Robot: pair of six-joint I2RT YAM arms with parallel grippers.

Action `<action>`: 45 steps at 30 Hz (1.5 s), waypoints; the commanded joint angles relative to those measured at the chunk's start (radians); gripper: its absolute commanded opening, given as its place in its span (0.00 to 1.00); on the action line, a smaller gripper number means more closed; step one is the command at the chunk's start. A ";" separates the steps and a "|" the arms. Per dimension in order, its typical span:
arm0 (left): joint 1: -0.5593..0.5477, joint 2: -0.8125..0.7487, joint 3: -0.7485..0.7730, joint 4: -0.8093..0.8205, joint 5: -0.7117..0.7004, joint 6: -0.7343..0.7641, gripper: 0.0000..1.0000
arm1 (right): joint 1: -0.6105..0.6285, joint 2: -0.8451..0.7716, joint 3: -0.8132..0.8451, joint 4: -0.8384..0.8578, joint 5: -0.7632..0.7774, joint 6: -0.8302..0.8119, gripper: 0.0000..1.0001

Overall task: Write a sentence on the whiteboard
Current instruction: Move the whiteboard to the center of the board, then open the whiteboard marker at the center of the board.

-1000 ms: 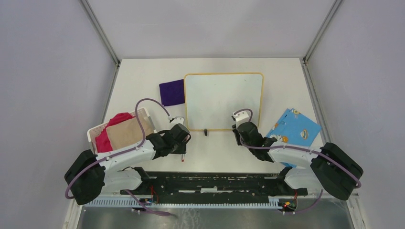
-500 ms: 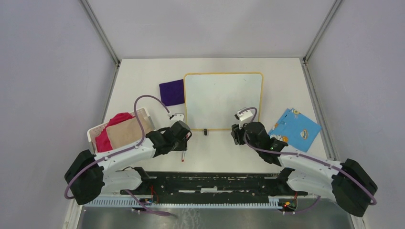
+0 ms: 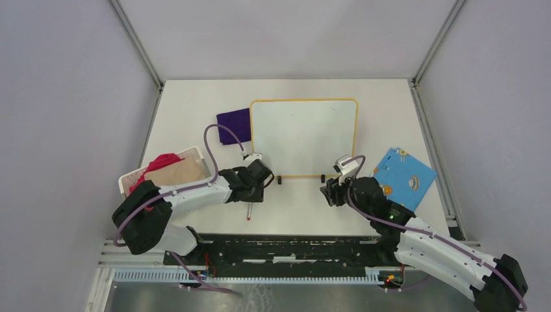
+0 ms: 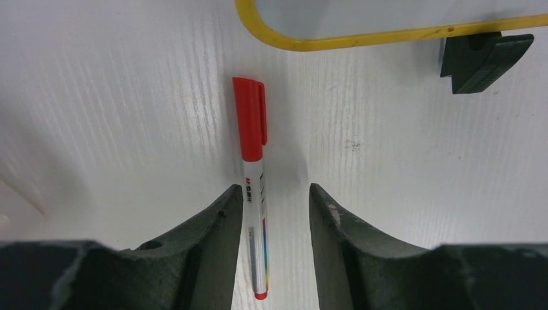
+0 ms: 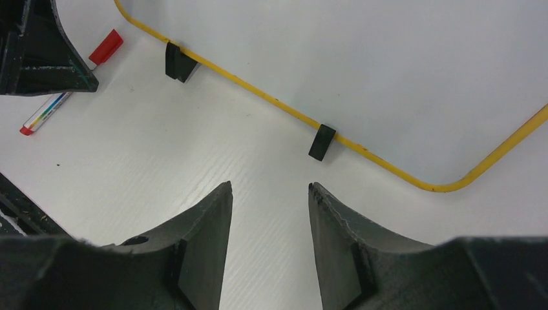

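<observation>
The whiteboard [image 3: 303, 136] lies flat at mid table, its white face blank, with a yellow frame and two black feet on its near edge. No sentence shows on it. A capped red marker [image 4: 254, 181] lies on the table just near of the board's left corner; it also shows in the top view [image 3: 249, 212]. My left gripper [image 4: 272, 194] is open, its fingers either side of the marker's white barrel, the left one beside or touching it. My right gripper [image 5: 268, 190] is open and empty over bare table near the board's right foot [image 5: 321, 142].
A purple cloth [image 3: 233, 125] lies left of the board. A blue patterned card [image 3: 403, 176] lies at the right. A white basket [image 3: 130, 177] with red and tan cloths stands at the left.
My left gripper has moved right and forward, over the marker. My right gripper has risen and turned, uncovering the right foot.
</observation>
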 commanded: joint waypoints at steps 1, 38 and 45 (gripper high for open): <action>0.006 0.014 0.055 0.033 0.018 0.032 0.49 | 0.001 -0.044 -0.009 -0.030 -0.014 -0.010 0.53; 0.065 0.079 -0.008 0.027 0.140 0.092 0.31 | 0.002 -0.068 -0.033 -0.029 -0.026 -0.025 0.53; 0.022 0.029 -0.035 0.030 0.162 0.028 0.14 | 0.001 -0.063 -0.031 -0.030 -0.023 -0.028 0.53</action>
